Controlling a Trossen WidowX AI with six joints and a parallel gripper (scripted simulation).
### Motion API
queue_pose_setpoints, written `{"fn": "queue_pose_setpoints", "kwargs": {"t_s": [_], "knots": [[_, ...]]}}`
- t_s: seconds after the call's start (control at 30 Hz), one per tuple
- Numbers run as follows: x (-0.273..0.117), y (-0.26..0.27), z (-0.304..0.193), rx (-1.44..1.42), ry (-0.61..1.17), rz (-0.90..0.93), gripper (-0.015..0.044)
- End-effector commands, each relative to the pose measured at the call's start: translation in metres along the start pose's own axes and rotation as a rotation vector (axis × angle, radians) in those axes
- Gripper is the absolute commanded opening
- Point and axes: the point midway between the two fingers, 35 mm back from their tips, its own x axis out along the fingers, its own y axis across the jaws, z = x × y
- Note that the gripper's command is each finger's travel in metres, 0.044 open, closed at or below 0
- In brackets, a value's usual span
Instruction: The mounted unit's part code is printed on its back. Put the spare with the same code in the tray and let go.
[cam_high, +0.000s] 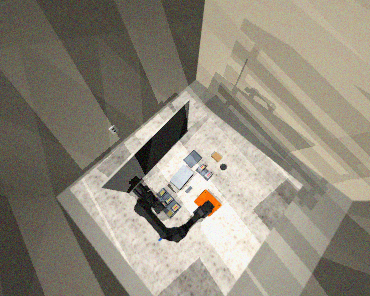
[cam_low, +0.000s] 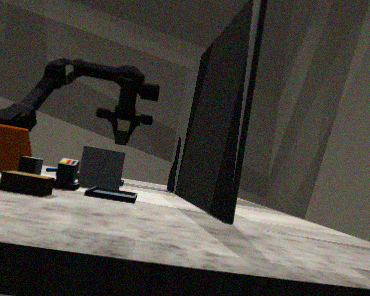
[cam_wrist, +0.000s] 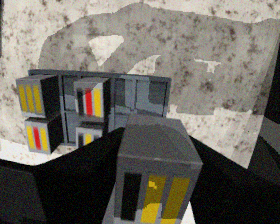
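Note:
My gripper (cam_high: 134, 185) (cam_low: 121, 140) (cam_wrist: 153, 137) is shut on a grey spare, raised above the table by the rack. The held spare (cam_wrist: 159, 150) shows black, yellow and yellow stripes in the wrist view. The rack (cam_wrist: 125, 76) is below and behind it, holding several spares: one all yellow, one yellow-red-yellow, one black-red-yellow, and one partly hidden. The mounted unit (cam_high: 204, 171) (cam_low: 67, 172) stands on a dark base; its top label shows yellow and red, and its back code is not readable. The tray (cam_high: 192, 158) (cam_low: 127, 196) is shallow, dark blue-grey and empty.
A grey upright panel (cam_high: 181, 177) (cam_low: 102, 167) stands between the rack and the tray. A large dark upright panel (cam_high: 165, 142) (cam_low: 215, 130) rises along one side. A brown block (cam_high: 216, 156) (cam_low: 26, 183) and a dark round piece (cam_high: 223, 166) lie beyond the mounted unit.

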Motion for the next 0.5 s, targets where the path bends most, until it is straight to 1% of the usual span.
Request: {"fn": "queue_pose_setpoints", "kwargs": {"t_s": [0.0, 0.17, 0.47], "knots": [[-0.008, 0.001, 0.002, -0.005, -0.004, -0.005, 0.0000], [-0.009, -0.010, -0.012, 0.007, 0.004, -0.015, 0.0000], [-0.013, -0.047, -0.076, 0.062, 0.041, -0.032, 0.0000]]}}
